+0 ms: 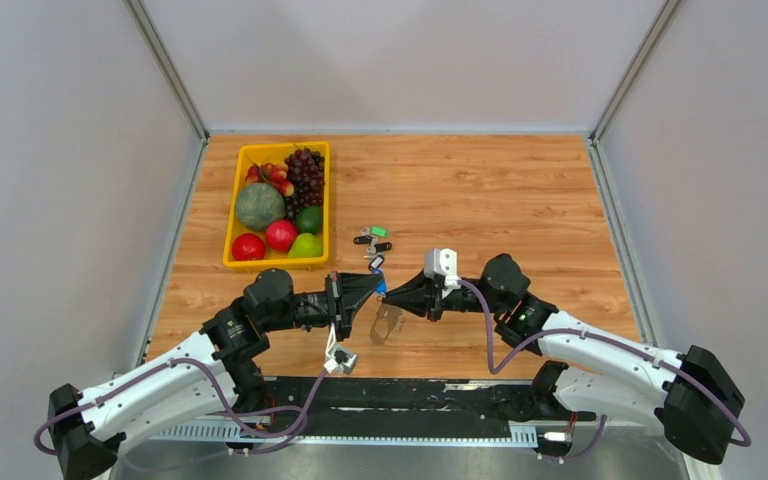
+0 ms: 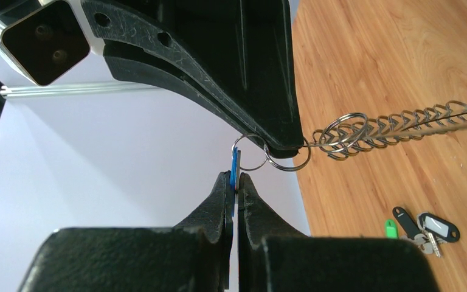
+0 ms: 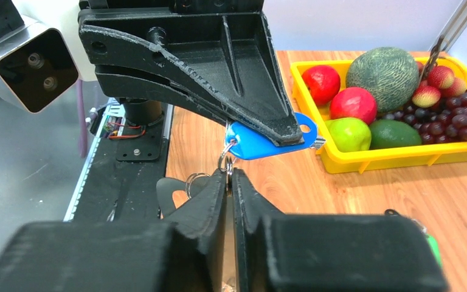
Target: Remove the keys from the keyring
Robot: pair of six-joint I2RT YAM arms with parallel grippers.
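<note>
Between the fingers of my left gripper [image 2: 235, 180], clamped shut: blue key tag [image 3: 262, 146], edge-on. Just beside those tips, right gripper [image 3: 228, 177] pinched closed on the keyring [image 2: 342, 136], its chain [image 2: 413, 117] trailing away. Well beyond the fingers, loose keys [image 2: 422, 228] lie on the wooden table [image 2: 371, 61].

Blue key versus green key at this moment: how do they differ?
The blue key is pinched in the left pincer, off the table; the green key lies flat on the table. The blue key is hooked to the keyring, which the right pincer grips; the green key lies apart from it, beside black keys. Both have flat plastic heads.
</note>
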